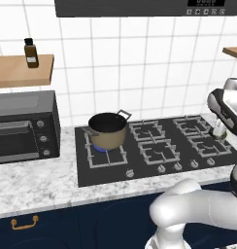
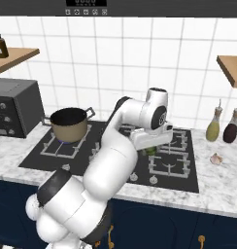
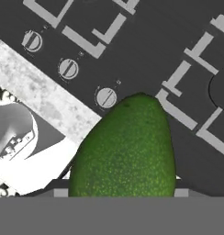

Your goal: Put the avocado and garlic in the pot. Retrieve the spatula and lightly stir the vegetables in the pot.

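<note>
The avocado (image 3: pixel 125 147) is cut off at its lower end in the hand view, and the gripper's grey part hides it there. In the right base view only a sliver of the avocado (image 2: pixel 150 151) shows below the hand; the rest is covered. The toaster oven (image 1: pixel 23 127) is cut by the left edge of the left base view. The hood display digits (image 1: pixel 206 2) are too small to read.
</note>
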Robot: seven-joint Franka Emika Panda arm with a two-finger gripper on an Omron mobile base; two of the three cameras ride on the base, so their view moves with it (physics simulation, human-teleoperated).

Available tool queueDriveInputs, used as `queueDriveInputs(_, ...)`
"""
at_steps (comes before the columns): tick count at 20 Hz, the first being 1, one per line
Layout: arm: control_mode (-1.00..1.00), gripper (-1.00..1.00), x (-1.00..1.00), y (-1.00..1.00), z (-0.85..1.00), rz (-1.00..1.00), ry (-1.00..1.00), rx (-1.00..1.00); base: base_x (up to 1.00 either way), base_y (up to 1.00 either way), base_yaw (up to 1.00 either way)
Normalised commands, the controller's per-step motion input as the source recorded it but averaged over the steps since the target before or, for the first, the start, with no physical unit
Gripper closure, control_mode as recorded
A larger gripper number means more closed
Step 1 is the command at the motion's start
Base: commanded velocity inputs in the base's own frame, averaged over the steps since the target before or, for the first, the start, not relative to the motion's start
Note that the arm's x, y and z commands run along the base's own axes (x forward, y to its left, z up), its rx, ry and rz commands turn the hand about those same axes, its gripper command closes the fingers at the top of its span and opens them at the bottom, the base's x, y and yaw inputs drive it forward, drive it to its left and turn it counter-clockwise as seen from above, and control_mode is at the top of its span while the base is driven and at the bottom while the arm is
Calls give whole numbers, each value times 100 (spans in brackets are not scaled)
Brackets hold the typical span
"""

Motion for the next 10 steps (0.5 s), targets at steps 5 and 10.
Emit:
queueDriveInputs(5, -100, 100, 8, 100, 37, 19, -3, 8, 0, 0, 0)
queueDriveInputs(10, -100, 100, 8, 100, 17, 5, -14, 3, 0, 0, 0)
